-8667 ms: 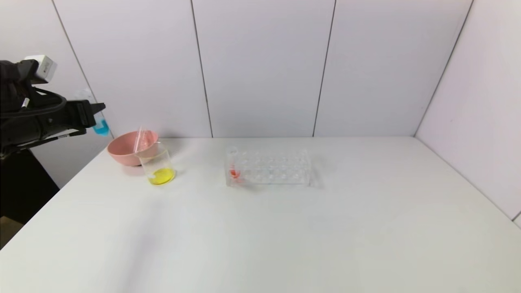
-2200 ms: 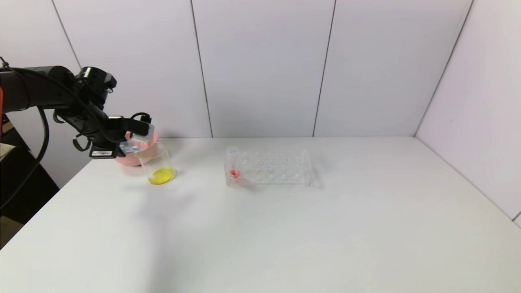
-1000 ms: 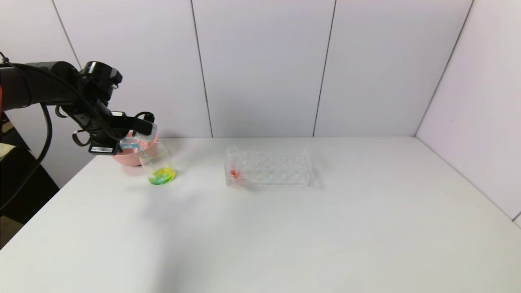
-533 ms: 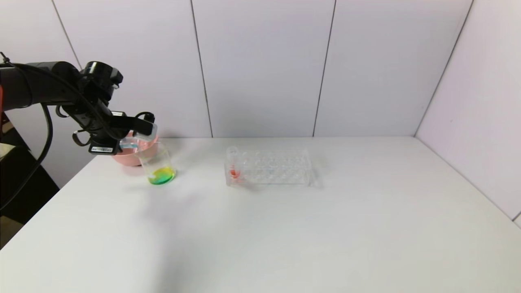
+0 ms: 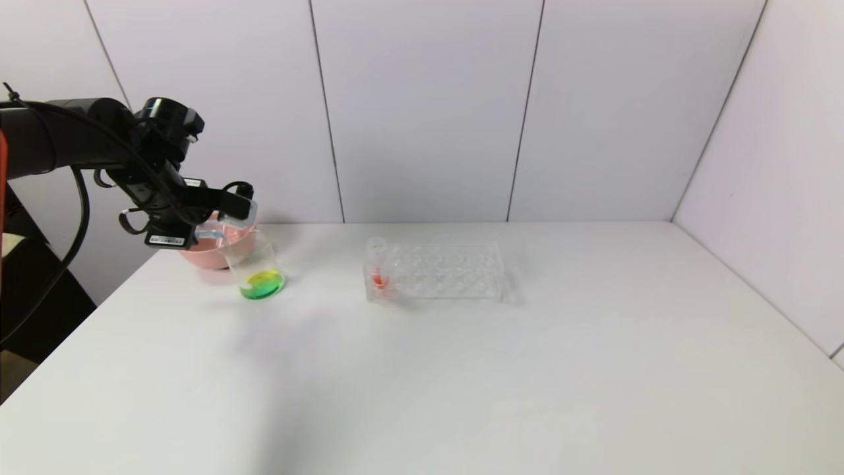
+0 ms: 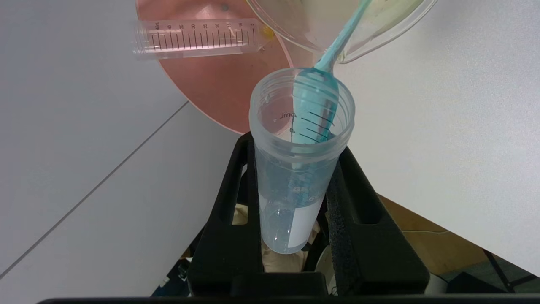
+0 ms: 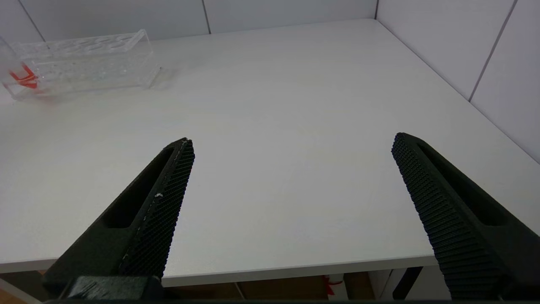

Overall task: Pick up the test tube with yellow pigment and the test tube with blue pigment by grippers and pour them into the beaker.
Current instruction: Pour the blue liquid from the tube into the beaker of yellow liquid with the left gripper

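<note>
Beaker (image 5: 256,267) liquid turning greener; left hand (image 6: 295,169) clamping tilted blue tube (image 6: 301,156), draining it over rim; right hand (image 7: 291,177) idling open

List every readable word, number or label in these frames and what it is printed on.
"40 30 25 20 15 10 5": graduated scale on the empty clear plastic tube lying in the pink bowl.
"ml", seen mirrored: on the clear blue-pigment tube clamped in the left gripper.
White sticker on the left gripper: too small to read.

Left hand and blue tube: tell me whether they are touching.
Touching. The left wrist view shows the left hand with both fingers pressed against the sides of the test tube with blue pigment.
</note>
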